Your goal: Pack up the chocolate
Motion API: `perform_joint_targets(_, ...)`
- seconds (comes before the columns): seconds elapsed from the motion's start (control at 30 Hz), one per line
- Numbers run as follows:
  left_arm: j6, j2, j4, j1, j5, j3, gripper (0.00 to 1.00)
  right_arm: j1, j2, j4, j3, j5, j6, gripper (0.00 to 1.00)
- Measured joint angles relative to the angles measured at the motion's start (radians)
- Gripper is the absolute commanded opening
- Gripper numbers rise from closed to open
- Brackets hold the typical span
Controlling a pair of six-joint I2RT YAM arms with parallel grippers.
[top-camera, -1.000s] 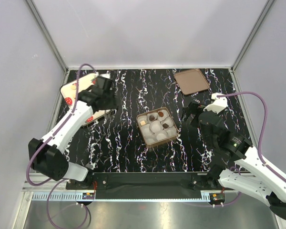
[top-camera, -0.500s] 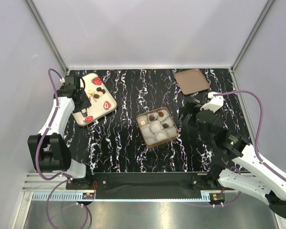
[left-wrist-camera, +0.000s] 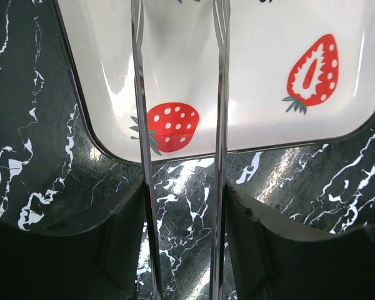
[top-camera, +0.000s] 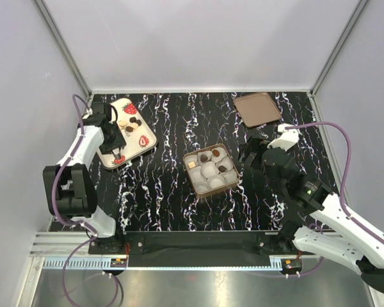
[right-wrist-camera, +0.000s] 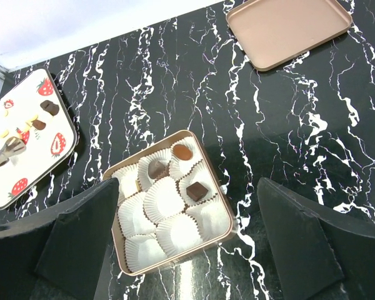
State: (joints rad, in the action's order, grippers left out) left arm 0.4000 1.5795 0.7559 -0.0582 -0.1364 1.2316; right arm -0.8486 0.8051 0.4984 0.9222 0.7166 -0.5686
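Chocolate lies in two places. Small dark (top-camera: 134, 119) and cream pieces rest on the white strawberry-print plate (top-camera: 139, 132) at the back left, also seen in the right wrist view (right-wrist-camera: 48, 106). Other pieces (right-wrist-camera: 197, 191) sit in white paper cups inside the square gold box (top-camera: 220, 189) mid-table. My left gripper (top-camera: 117, 148) hangs over the plate's near edge (left-wrist-camera: 269, 94), shut on thin metal tongs (left-wrist-camera: 221, 125) whose blades stand apart with nothing between them. My right gripper (top-camera: 253, 153) hovers open beside the box's right side, holding nothing (right-wrist-camera: 187, 187).
The box's flat gold lid (top-camera: 257, 109) lies at the back right. Several paper cups (right-wrist-camera: 165, 200) in the box hold nothing. Grey walls and metal frame posts close in the black marbled table (top-camera: 160, 185) on three sides.
My left arm swung left across the plate, then drew back to its near edge. My right arm shifted slightly.
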Motion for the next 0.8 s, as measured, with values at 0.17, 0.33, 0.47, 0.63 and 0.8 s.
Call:
perform_joint_targets(0.17,0.0,0.043,-0.003,-0.003,0.003,0.005,0.53,0.0,-0.002,-0.002,-0.005,0.0,0.002,1.0)
perform_joint_targets(0.33,0.0,0.067,-0.004,-0.01,0.006,0.01,0.51,0.0,-0.008,-0.004,-0.008,0.0,0.004,1.0)
perform_joint_targets(0.47,-0.003,0.073,-0.005,-0.016,0.009,0.014,0.48,0.0,-0.01,-0.005,-0.01,0.0,0.004,1.0)
perform_joint_targets(0.63,-0.009,0.073,-0.005,-0.018,0.018,0.019,0.43,0.0,-0.01,-0.004,-0.011,0.0,0.005,1.0)
perform_joint_targets(0.8,-0.013,0.073,0.009,-0.019,0.019,0.034,0.41,0.0,-0.01,-0.004,-0.011,0.0,0.008,1.0)
